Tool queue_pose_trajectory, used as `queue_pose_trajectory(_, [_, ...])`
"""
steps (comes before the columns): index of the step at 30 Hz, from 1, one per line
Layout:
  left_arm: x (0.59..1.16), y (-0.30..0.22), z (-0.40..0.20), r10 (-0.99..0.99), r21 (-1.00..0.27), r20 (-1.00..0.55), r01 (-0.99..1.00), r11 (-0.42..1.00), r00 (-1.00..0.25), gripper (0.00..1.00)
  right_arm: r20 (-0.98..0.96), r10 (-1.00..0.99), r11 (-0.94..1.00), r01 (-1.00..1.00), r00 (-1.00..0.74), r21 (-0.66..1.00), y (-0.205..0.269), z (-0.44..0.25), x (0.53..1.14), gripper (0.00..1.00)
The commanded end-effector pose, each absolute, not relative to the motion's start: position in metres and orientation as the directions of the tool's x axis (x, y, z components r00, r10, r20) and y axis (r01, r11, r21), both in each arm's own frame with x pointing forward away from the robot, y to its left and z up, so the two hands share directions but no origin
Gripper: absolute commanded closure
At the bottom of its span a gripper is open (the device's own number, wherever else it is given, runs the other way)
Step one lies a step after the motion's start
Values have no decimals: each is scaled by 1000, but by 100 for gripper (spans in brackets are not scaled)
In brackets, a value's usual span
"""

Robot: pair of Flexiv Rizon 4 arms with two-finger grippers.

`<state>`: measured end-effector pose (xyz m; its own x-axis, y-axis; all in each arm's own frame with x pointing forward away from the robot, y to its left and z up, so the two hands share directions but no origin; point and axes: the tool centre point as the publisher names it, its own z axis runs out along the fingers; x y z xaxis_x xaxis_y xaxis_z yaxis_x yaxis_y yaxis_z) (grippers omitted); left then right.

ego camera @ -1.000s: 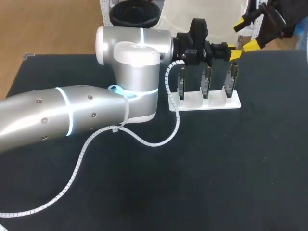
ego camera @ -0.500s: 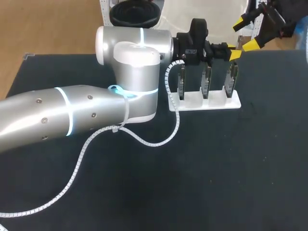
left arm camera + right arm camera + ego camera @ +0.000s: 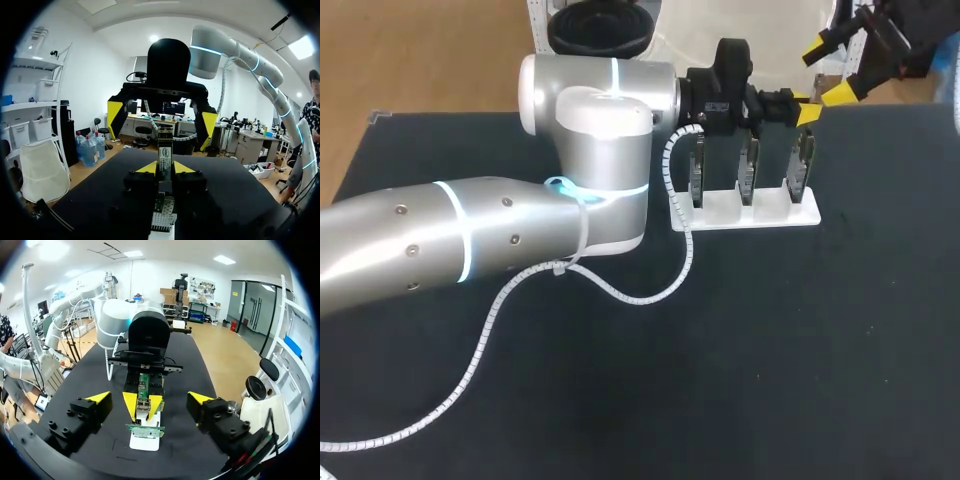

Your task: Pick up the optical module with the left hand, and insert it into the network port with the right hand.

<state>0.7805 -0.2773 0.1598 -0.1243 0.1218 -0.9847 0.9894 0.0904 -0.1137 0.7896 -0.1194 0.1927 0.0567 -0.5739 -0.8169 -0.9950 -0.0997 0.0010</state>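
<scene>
Optical module (image 3: pixel 165 150) seems clamped in the left tool (image 3: pixel 165 168), its base hidden; right tool (image 3: pixel 150 397) gapes apart.

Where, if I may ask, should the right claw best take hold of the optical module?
Probably at the free end of the optical module, approached from opposite the left claw: it sticks out level, its near end pinched in that claw, and the open right claw faces it.
</scene>
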Motion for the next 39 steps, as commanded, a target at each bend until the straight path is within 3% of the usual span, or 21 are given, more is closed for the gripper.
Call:
queue_pose_trajectory(1, [783, -278, 160, 124, -114, -984, 990, 88, -125, 100, -815, -576, -100, -995, 62, -5, -118, 192, 789, 100])
queue_pose_trajectory(32, [783, -278, 160, 124, -114, -984, 990, 88, -125, 100, -820, -569, -103, -995, 67, -10, -114, 192, 786, 100])
queue_pose_trajectory(33, [783, -278, 160, 124, -114, -984, 990, 88, -125, 67, -820, -569, -103, -995, 67, -10, -114, 192, 786, 100])
queue_pose_trajectory(34, [783, -278, 160, 124, -114, -984, 990, 88, -125, 14, -820, -569, -103, -995, 67, -10, -114, 192, 785, 100])
queue_pose_trajectory(35, [783, -278, 160, 124, -114, -984, 990, 88, -125, 0, -820, -569, -102, -995, 67, -10, -114, 192, 785, 100])
queue_pose_trajectory(39, [783, -278, 160, 124, -114, -984, 990, 88, -125, 0, -820, -569, -100, -995, 65, -10, -115, 192, 783, 100])
